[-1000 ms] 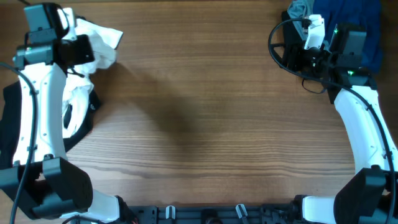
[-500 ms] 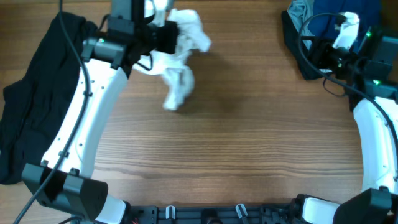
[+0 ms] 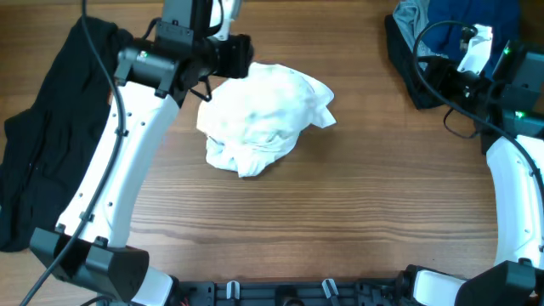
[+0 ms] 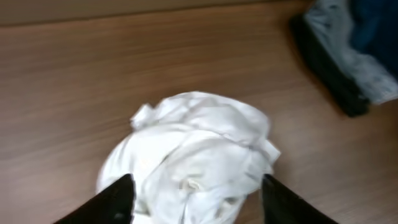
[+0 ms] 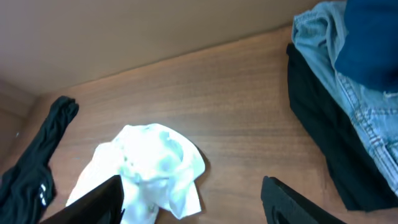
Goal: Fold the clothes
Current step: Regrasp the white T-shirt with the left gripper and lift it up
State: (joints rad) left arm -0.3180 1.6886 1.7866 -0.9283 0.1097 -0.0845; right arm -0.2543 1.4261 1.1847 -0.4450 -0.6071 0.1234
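- The wooden table [image 3: 340, 221] carries every item. Both arm bases sit at its near edge.
- A black garment [image 3: 42, 144] lies sprawled along the left side, running from near to far. It is unfolded and apart from the other clothes, and it probably waits for a later cycle.
- The white garment [image 3: 259, 119] lies in a crumpled heap left of centre and touches no other garment. This position appears to put it within reach of both arms. No fold is made yet, so the heap likely needs spreading flat first.
- The left gripper [image 4: 197, 180] hovers over the far left edge of the heap. Its fingers are spread wide and clamp nothing; the white cloth lies below the gap.
- The right gripper [image 5: 191, 180] stands at the far right, well apart from the heap and facing it. Its fingers are wide apart and empty.
- The clothes pile [image 3: 442, 21] occupies the far right corner, beside the right arm. It includes a denim piece [image 5: 339, 81] and a dark blue piece [image 5: 373, 37], stacked loosely on dark cloth.
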